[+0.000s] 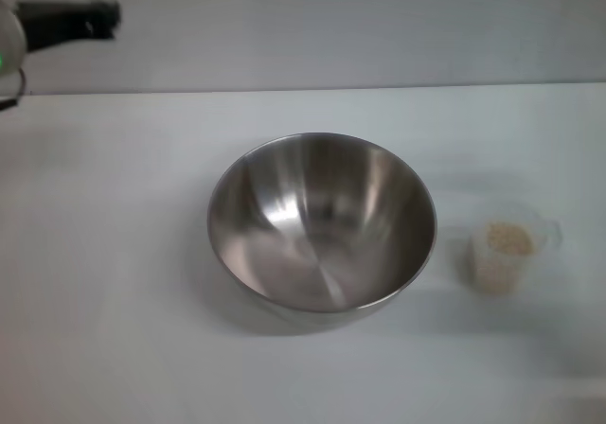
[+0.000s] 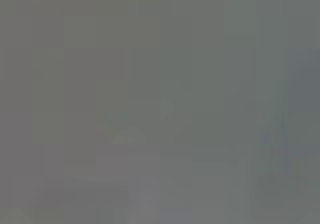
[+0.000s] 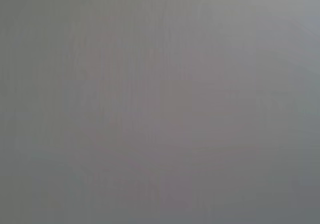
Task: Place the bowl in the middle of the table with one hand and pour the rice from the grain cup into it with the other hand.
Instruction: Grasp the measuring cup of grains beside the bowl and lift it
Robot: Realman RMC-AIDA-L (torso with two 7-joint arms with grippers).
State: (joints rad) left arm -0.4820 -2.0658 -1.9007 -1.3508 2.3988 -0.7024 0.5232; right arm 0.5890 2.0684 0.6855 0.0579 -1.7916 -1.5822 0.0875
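The bowl [image 1: 322,230] sits upright near the middle of the white desk [image 1: 114,282], its shiny brushed inside facing up and holding nothing. Off to the robot's right of it, near but clearly apart, stands the grain cup [image 1: 508,254], a small clear thing much narrower than the bowl, also upright, with its little handle turned away from the bowl. The rice [image 1: 509,239] is inside the cup, a pale beige heap filling it close to the rim. Neither the bowl nor the cup is touched by anything. Up at the far left corner, beyond the desk's back edge, a dark part of the left arm [image 1: 66,19] pokes in from the side, with a rounded pale housing next to it at the frame edge; whether that dark part is the left tool I cannot tell, nor whether it is open or closed. The right tool shows nowhere from the head camera. Both wrist cameras give only a flat grey blank, with nothing in them to make out.
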